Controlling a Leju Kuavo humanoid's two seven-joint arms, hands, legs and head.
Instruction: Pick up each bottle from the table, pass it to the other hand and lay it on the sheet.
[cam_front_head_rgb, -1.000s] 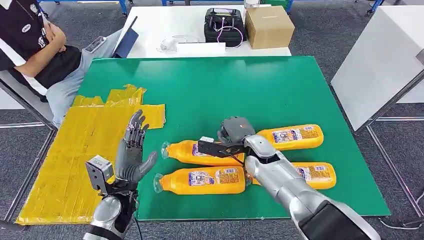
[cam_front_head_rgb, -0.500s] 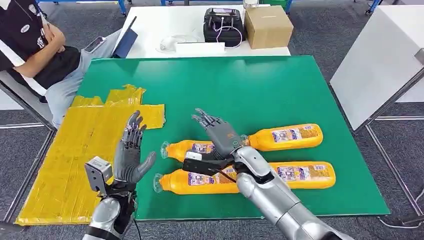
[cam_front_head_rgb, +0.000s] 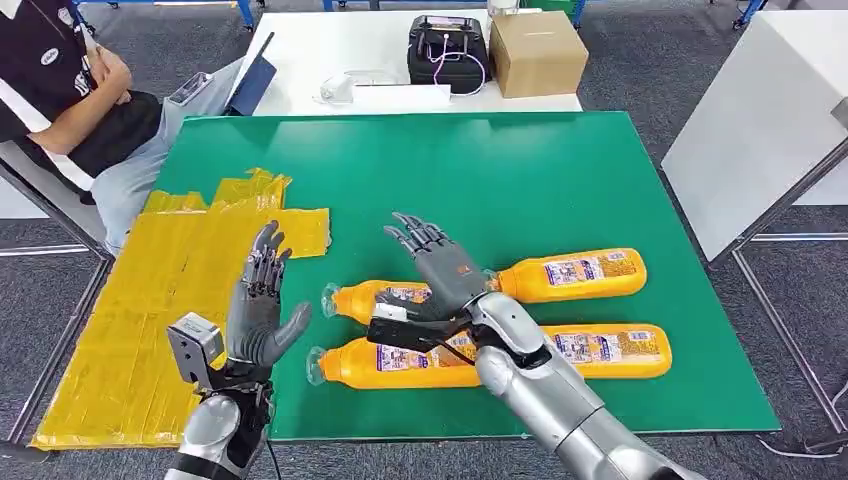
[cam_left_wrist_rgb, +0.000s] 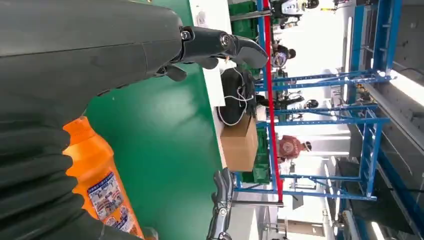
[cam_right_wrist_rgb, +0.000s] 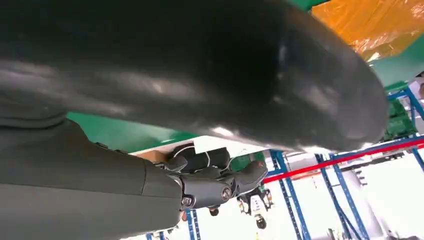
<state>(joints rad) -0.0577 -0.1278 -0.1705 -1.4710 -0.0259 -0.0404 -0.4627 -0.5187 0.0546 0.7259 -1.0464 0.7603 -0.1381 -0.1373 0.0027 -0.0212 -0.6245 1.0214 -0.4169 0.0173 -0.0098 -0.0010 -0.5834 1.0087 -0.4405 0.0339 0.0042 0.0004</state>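
Observation:
Several orange bottles lie on their sides on the green table (cam_front_head_rgb: 480, 170): two with caps to the left (cam_front_head_rgb: 372, 299) (cam_front_head_rgb: 395, 362) and two further right (cam_front_head_rgb: 575, 273) (cam_front_head_rgb: 612, 348). My right hand (cam_front_head_rgb: 437, 264) hovers above the left pair, open, fingers spread and pointing away from me, holding nothing. My left hand (cam_front_head_rgb: 256, 305) stands upright and open at the sheet's near right edge, palm toward the bottles. The crumpled yellow sheet (cam_front_head_rgb: 160, 290) covers the table's left side. In the left wrist view an orange bottle (cam_left_wrist_rgb: 100, 185) lies beyond the dark fingers (cam_left_wrist_rgb: 220, 45).
A person (cam_front_head_rgb: 70, 90) sits at the far left. Behind the green table stands a white table with a black case (cam_front_head_rgb: 448, 48), a cardboard box (cam_front_head_rgb: 537, 52) and a dark tablet (cam_front_head_rgb: 250, 85). Another white table (cam_front_head_rgb: 760, 130) stands at the right.
One second ago my right hand was bent down over the upper-left bottle; it has since lifted off, opened and turned its fingers upward, holding nothing. The left hand has barely moved.

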